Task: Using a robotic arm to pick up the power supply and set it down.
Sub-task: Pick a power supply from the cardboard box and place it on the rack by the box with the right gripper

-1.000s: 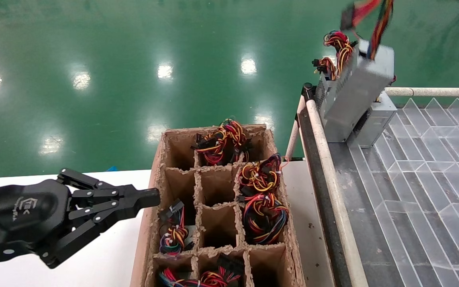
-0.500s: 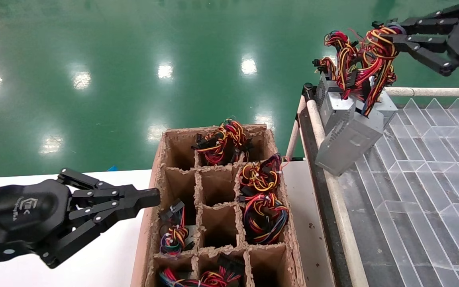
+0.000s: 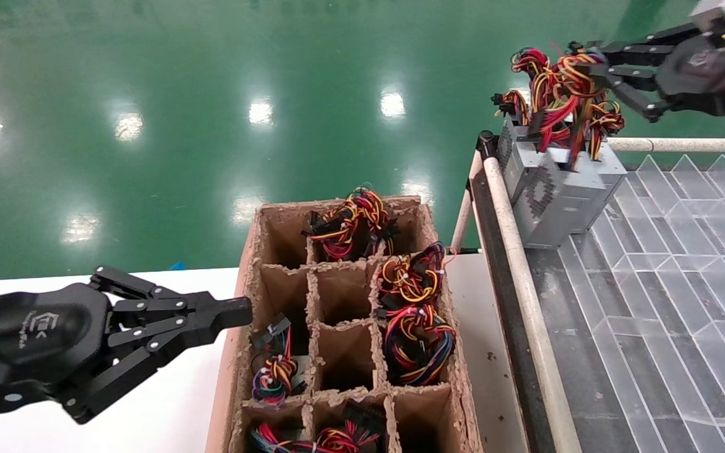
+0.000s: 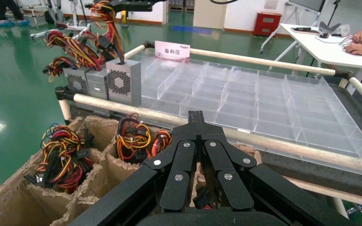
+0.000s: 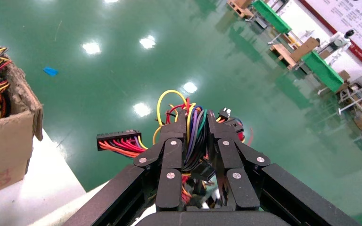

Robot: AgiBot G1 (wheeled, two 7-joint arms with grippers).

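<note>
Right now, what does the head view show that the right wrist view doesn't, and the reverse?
Head view only: the power supply hanging by its wires beside two other grey boxes, and the left gripper parked by the cardboard crate.
Right wrist view only: the fingers closed tight on the wires.
Both: the right gripper holding the wire bundle.

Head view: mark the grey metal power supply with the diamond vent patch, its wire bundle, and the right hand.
Grey metal power supply (image 3: 554, 204), head view, vented side face.
Red-yellow wire bundle (image 3: 564, 104), head view, mid-bundle.
Right hand (image 3: 592, 60), head view, between fingertips.
</note>
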